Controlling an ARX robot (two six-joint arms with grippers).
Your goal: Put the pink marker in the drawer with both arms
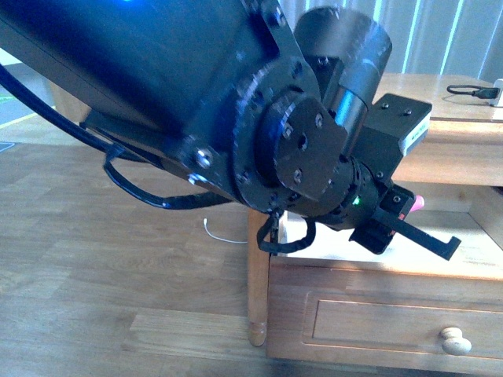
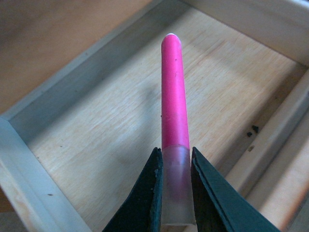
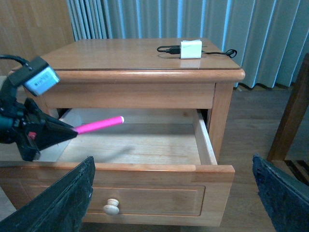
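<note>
The left claw [image 2: 174, 153] is clamped on the pink marker [image 2: 174, 96] at its pale cap end. The bright barrel juts out past the tips, held above the floor of the open drawer [image 2: 96, 140]. The right claw [image 3: 173, 162] gapes wide, empty.

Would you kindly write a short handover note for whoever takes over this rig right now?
Left gripper: shut on the marker. Its fingers pinch the pale cap end, and the marker is held in the air over the open drawer.
Right gripper: open, empty, facing the drawer front.
Done: drawer is open, marker is lifted above it.
Left: lower and release the marker inside. Closing the drawer probably follows.
</note>
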